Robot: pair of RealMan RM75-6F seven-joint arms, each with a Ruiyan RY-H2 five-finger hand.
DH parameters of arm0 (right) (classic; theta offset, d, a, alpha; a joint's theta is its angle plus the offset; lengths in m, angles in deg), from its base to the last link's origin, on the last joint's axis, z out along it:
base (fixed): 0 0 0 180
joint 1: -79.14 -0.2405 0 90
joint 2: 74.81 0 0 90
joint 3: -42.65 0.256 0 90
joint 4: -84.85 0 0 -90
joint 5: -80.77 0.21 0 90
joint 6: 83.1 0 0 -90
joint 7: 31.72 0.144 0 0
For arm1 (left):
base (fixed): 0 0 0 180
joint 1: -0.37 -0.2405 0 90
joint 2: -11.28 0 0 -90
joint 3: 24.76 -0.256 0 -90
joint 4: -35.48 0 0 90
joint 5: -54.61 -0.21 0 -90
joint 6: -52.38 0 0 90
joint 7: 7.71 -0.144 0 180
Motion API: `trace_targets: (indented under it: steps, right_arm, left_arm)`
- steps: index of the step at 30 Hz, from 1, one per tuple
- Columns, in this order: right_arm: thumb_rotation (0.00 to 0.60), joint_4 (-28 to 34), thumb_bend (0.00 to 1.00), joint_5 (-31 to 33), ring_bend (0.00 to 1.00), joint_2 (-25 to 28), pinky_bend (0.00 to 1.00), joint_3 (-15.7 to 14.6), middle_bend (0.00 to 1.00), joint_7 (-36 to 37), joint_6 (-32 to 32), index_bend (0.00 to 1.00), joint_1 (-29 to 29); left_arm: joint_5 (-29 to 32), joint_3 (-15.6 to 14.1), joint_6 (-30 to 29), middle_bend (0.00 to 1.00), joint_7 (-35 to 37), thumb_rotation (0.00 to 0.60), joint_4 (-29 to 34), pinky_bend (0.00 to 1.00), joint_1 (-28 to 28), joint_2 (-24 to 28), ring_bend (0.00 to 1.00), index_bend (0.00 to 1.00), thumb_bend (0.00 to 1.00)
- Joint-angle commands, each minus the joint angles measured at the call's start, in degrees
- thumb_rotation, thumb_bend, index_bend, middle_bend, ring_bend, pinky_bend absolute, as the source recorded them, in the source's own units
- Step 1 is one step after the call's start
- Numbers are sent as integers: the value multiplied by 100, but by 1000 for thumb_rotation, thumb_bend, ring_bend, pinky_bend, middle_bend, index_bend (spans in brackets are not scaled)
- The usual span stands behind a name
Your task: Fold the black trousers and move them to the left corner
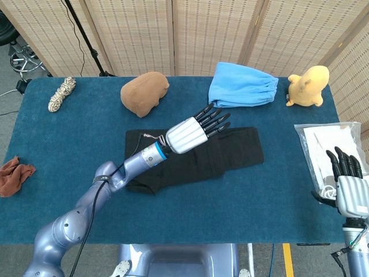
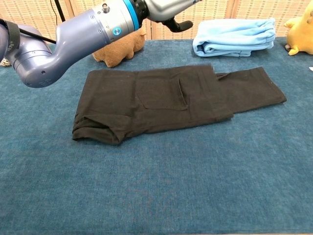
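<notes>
One fold lies across the black trousers (image 2: pixel 161 100) at table (image 1: pixel 75 144) centre, its top edge short of the right-hand end. The left hand (image 1: pixel 196 130) hovers above, fingers spread, empty; the next fold should meet the edges squarely. The right hand (image 1: pixel 349 187) idles splayed near a clear bag (image 1: pixel 317 144) holding white items.

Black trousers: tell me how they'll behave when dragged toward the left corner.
The black trousers will probably flop and sag, since they lie flat and creased. The loosely laid top layer may slide or unfold. The bunched edge hints that the blue table cover could grab the cloth.
</notes>
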Motion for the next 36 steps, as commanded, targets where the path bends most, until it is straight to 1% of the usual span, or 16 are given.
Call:
trace_targets:
  steps: [1, 5, 8, 11, 17, 19, 21, 23, 27, 31, 36]
  right_arm:
    - [600, -5, 0, 3, 0, -13, 0, -5, 0, -26, 22, 0, -12]
    - [600, 1, 0, 11, 0, -35, 0, -13, 0, -60, 60, 0, -31]
    - [600, -14, 0, 11, 0, -48, 0, -20, 0, -83, 77, 0, -39]
    - [600, -14, 0, 22, 0, -54, 0, -23, 0, -93, 84, 0, -39]
    - [600, 17, 0, 12, 0, -67, 0, -35, 0, -135, 79, 0, -37]
    - [600, 31, 0, -13, 0, -87, 0, -55, 0, -190, 85, 0, -45]
    - [600, 47, 0, -18, 0, -110, 0, -69, 0, -246, 93, 0, -50]
    - [600, 59, 0, -25, 0, -130, 0, -83, 0, -295, 97, 0, -53]
    - [600, 58, 0, -42, 0, -176, 0, -107, 0, -368, 117, 0, -68]
    - [600, 44, 0, -46, 0, -206, 0, -120, 0, -407, 137, 0, -79]
    - [600, 29, 0, -37, 0, -220, 0, -127, 0, -422, 153, 0, -83]
  left_arm:
    - [103, 103, -46, 0, 38, 600, 238, 80, -8, 111, 0, 0, 144]
    - [111, 136, -275, 0, 96, 600, 567, 80, -81, 255, 0, 0, 134]
    - [43, 58, -434, 0, 106, 600, 745, 80, -213, 393, 0, 0, 133]
    - [-52, -86, -614, 0, 180, 600, 901, 80, -443, 570, 0, 0, 134]
    - [-413, -752, -1128, 0, 752, 600, 1218, 80, -1375, 1238, 0, 0, 134]
    - [-531, -1084, -1474, 0, 1070, 600, 1244, 81, -1990, 1587, 0, 0, 134]
    - [-558, -1256, -1764, 0, 1404, 600, 1215, 81, -2455, 1825, 0, 0, 134]
    - [-533, -1289, -1910, 0, 1588, 600, 1102, 81, -2733, 1934, 0, 0, 129]
    - [-547, -1412, -1904, 0, 1992, 600, 893, 81, -3139, 2065, 0, 0, 79]
    - [-592, -1493, -1855, 0, 2234, 600, 628, 81, -3401, 2017, 0, 0, 65]
    - [-669, -1565, -1736, 0, 2437, 600, 230, 86, -3573, 1794, 0, 0, 65]
